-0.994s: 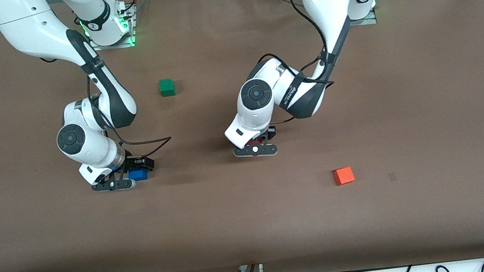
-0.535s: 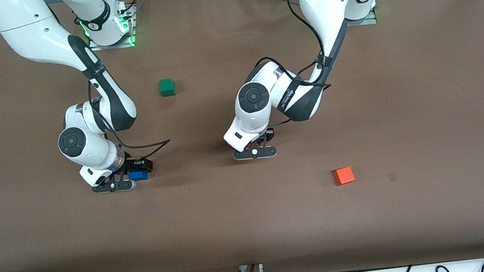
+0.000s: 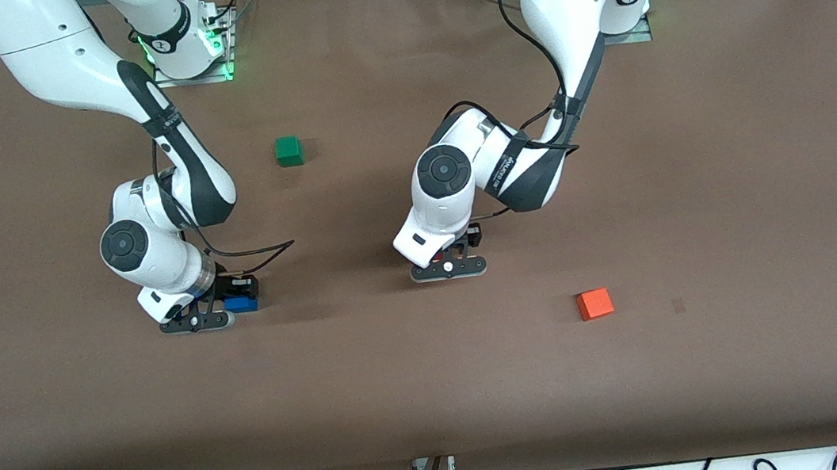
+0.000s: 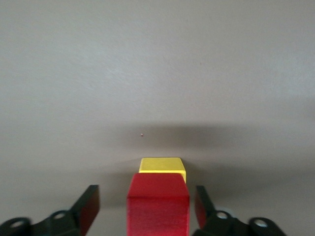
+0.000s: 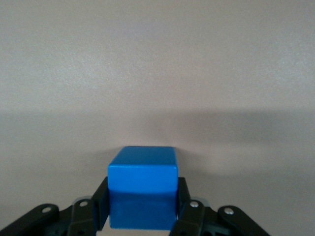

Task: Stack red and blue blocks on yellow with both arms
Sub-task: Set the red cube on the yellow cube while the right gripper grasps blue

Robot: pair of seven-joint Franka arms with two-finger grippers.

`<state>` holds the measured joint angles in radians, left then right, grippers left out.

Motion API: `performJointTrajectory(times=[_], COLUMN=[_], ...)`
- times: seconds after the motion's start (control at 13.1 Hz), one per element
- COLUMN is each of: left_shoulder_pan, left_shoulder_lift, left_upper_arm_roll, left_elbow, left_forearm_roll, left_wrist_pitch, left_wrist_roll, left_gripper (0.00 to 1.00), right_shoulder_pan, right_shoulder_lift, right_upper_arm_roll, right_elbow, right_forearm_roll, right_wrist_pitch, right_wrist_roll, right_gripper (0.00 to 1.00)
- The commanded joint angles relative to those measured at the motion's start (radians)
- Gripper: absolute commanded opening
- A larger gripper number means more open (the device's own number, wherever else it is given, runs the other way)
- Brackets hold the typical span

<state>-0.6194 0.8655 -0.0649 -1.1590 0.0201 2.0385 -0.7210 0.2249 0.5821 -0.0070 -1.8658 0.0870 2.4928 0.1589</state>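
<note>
In the left wrist view the red block sits on the yellow cube, whose top edge shows just past it, so the first layer of the stack looks placed. The left claw stands around the red block with its fingers apart and a strip of bench showing on each side. That reads as a release, letting the block settle on the yellow one before the arm lifts away. In the front view this pair lies near the middle of the frame, mostly hidden under the left wrist. The right claw is clamped on the blue block, both fingers pressed flat against its sides. It holds the block low over the bench, toward the right arm's end and level with the stack in the frame. I judge it is gripped ready to go on top once the left arm clears. The green cube in the upper part of the frame and the orange cube lower down lie apart, untouched.
</note>
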Motion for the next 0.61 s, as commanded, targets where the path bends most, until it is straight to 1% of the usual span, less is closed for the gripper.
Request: performJointTrajectory(times=[0.0,0.08,0.23,0.31,0.38,0.54], left_shoulder_pan=[0.030,0.062,0.150,0.189,0.226,0.321], left_shoulder_lift=[0.010,-0.008,-0.055,-0.092,-0.133,-0.207], left_upper_arm_roll=[0.008,0.004,-0.001,-0.003,-0.003,-0.004], left_elbow=[0.137,0.148,0.150,0.148,0.148,0.148], left_forearm_roll=[0.004,0.004,0.003,0.003,0.000,0.001], left_wrist_pitch=[-0.156,-0.194,-0.253,-0.285,-0.322,-0.391], left_wrist_roll=[-0.006,0.005,0.092,0.150,0.176,0.190], left_gripper=[1.00,1.00,1.00,1.00,1.00,1.00], right_shoulder_pan=[0.002,0.007,0.017,0.025,0.043,0.115], right_shoulder_lift=[-0.016,-0.019,-0.013,-0.005,-0.001,0.004], right_upper_arm_roll=[0.001,0.001,0.001,0.001,0.002,0.002], right_elbow=[0.022,0.074,0.244,0.313,0.357,0.425], right_forearm_roll=[0.011,0.013,0.014,0.014,0.016,0.014], right_wrist_pitch=[-0.017,-0.093,-0.309,-0.381,-0.425,-0.472], right_wrist_roll=[-0.019,-0.015,0.014,0.033,0.045,0.086], right_gripper=[0.38,0.39,0.39,0.39,0.39,0.40])
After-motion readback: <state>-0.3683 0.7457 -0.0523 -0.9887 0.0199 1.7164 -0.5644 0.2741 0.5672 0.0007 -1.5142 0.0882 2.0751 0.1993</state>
